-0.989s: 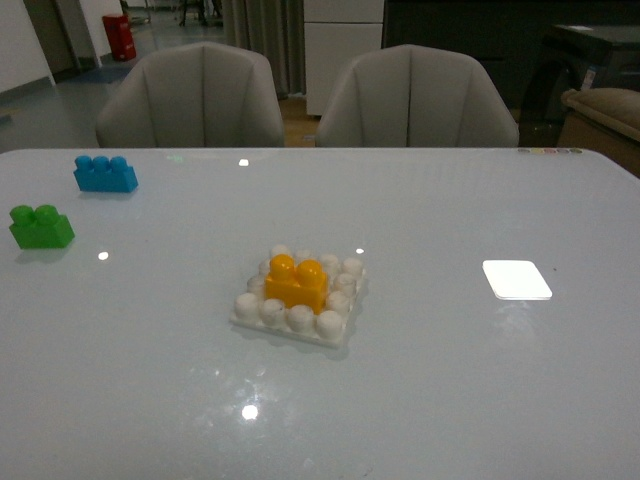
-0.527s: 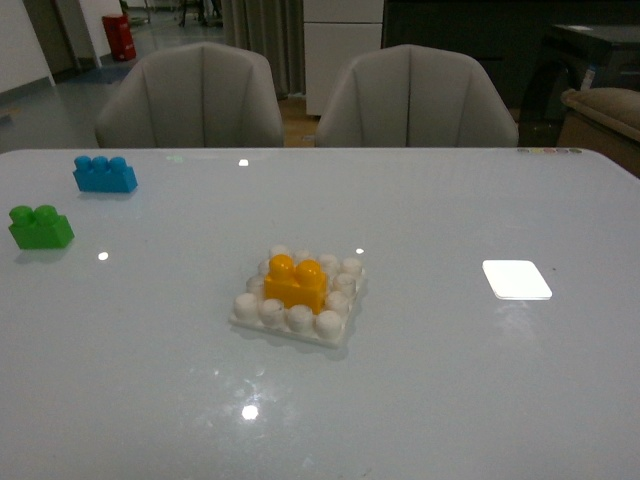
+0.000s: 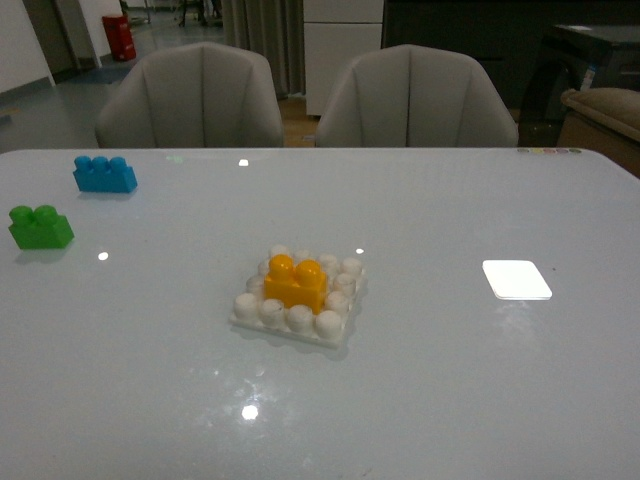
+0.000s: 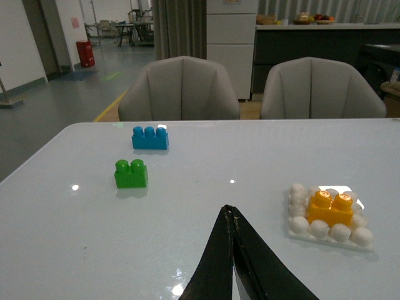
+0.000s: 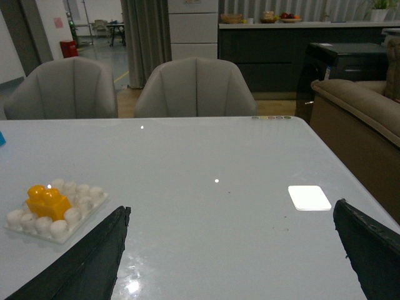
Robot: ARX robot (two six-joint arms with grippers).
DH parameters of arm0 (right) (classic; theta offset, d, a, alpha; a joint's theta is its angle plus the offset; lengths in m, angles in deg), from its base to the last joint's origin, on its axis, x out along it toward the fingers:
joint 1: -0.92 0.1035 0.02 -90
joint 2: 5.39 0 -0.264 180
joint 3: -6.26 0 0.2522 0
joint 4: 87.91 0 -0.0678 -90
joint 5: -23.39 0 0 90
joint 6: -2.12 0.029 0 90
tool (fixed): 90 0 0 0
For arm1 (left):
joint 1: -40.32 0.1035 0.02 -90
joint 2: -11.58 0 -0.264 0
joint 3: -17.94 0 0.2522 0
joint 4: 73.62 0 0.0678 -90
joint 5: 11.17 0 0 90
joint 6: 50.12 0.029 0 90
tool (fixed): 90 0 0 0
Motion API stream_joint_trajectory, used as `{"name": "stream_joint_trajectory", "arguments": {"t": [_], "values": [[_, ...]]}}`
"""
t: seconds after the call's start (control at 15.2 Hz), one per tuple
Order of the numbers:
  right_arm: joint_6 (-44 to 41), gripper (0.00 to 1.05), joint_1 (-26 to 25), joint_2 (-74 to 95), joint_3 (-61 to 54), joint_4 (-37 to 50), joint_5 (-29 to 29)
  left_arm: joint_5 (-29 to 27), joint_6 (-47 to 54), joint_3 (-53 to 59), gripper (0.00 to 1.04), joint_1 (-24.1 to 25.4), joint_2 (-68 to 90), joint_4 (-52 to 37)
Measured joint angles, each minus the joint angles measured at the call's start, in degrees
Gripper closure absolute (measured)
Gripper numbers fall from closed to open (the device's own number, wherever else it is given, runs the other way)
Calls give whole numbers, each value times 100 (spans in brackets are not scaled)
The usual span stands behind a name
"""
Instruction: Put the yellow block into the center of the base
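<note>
Tabletop (image 3: pixel 480 380) fills the front view, pale and glossy with ceiling lights glinting off it, and neither arm shows there; only the wrist views bring the grippers in. Two grey chairs (image 3: pixel 190 95) stand behind the far edge. Out in the middle sits the base (image 3: pixel 298 318), the white studded plate, and the yellow block (image 3: pixel 296 282) is seated on its centre studs, upright, with white studs ringing it on all sides. Nothing stands in the way of it. Well off to the right lies a flat white patch (image 3: pixel 517 279), which the left wrist view misses. Far left, the blue brick (image 3: pixel 105 174) and the green brick (image 3: pixel 41 227) sit near each other, well apart from the base; the right wrist view catches only a sliver of blue at its edge. Left gripper (image 4: pixel 232 250) hovers above bare table, fingers pressed together, holding nothing. Right gripper (image 5: pixel 231 250) hangs over the table too, fingers (image 5: pixel 94 256) spread wide apart, empty
</note>
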Motion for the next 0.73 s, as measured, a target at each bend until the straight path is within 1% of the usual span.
{"name": "stream_joint_trajectory", "arguments": {"t": [0.26, 0.33, 0.4, 0.59, 0.66, 0.73], "values": [[0, 6, 0, 0, 0, -2, 2, 0, 0, 0, 103, 0, -380, 372], [0, 6, 0, 0, 0, 0, 0, -2, 0, 0, 103, 0, -887, 1150], [0, 6, 0, 0, 0, 0, 2, 0, 0, 0, 103, 0, -1287, 1405], [0, 6, 0, 0, 0, 0, 2, 2, 0, -2, 103, 0, -1305, 1397], [0, 6, 0, 0, 0, 0, 0, 4, -4, -2, 101, 0, -1305, 1388], [0, 6, 0, 0, 0, 0, 0, 0, 0, -2, 91, 0, -1305, 1379]]}}
